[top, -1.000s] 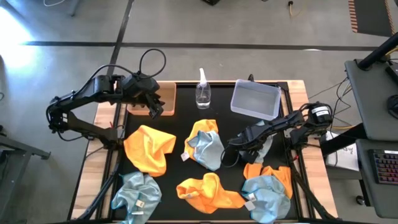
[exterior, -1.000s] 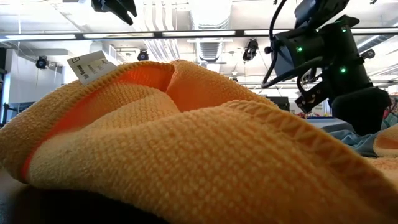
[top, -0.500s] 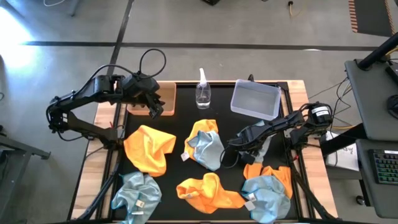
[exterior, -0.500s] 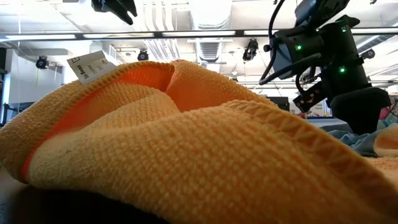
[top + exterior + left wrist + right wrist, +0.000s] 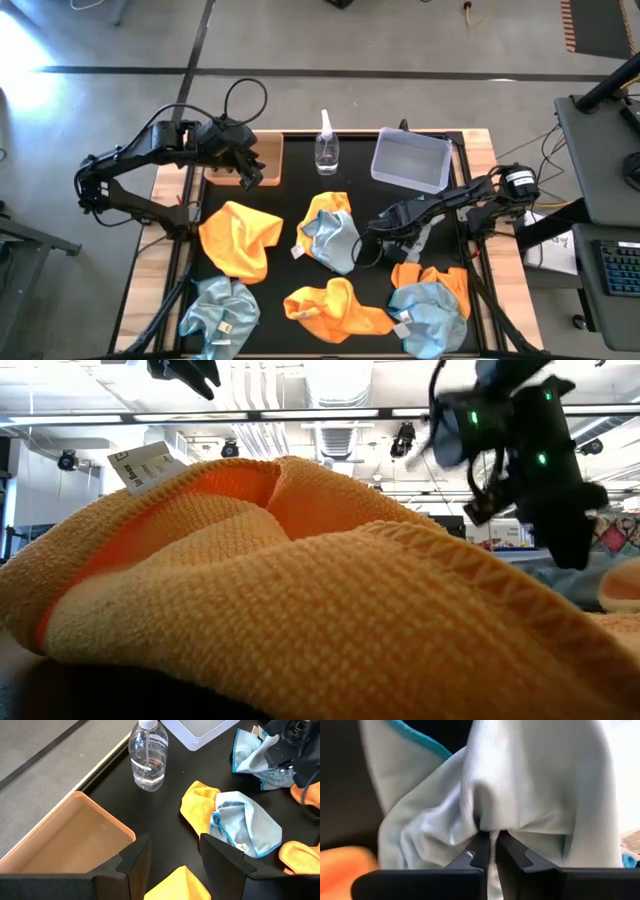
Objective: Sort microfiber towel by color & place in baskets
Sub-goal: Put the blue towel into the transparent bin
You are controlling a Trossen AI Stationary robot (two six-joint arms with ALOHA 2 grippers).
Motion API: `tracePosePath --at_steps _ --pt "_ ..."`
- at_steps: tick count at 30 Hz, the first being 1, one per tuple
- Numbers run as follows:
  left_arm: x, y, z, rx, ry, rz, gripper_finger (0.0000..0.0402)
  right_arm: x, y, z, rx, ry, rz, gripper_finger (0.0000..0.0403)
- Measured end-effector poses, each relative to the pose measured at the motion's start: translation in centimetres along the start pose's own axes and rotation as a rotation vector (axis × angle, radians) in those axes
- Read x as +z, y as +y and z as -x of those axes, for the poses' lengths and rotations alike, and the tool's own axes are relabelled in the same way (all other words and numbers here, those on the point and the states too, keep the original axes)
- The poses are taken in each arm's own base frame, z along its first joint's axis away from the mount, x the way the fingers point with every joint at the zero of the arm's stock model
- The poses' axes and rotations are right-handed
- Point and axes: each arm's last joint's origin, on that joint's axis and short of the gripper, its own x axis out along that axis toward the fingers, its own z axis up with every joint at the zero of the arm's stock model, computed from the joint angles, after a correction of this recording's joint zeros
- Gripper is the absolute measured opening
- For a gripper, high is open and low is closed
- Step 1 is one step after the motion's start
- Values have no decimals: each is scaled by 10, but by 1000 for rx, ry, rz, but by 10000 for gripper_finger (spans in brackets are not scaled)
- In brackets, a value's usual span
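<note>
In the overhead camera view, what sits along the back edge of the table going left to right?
Tan brown cardboard-like basket → clear plastic spray bottle → translucent grey-blue plastic basket.

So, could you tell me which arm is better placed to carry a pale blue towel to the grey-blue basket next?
The right. Its gripper is already shut on a pale blue towel, close to the grey-blue basket. The left gripper hangs open over the tan basket, holding nothing.

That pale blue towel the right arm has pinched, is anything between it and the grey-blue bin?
Nothing visible. The right gripper is shut on the pale blue towel, and only bare black mat lies between it and the grey-blue bin.
</note>
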Motion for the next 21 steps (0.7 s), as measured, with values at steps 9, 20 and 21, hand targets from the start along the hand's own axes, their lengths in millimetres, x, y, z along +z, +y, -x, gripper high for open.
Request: tracePosePath --at_steps 9,20,21 --pt "0 0 0 0 0 0 155 -1 3 57 152 -174 15 14" --pt "0 0 0 0 0 -8 155 -6 -4 137 206 -526 -17 13" --pt "0 0 0 0 0 -8 155 -7 -5 144 206 -561 -19 13"
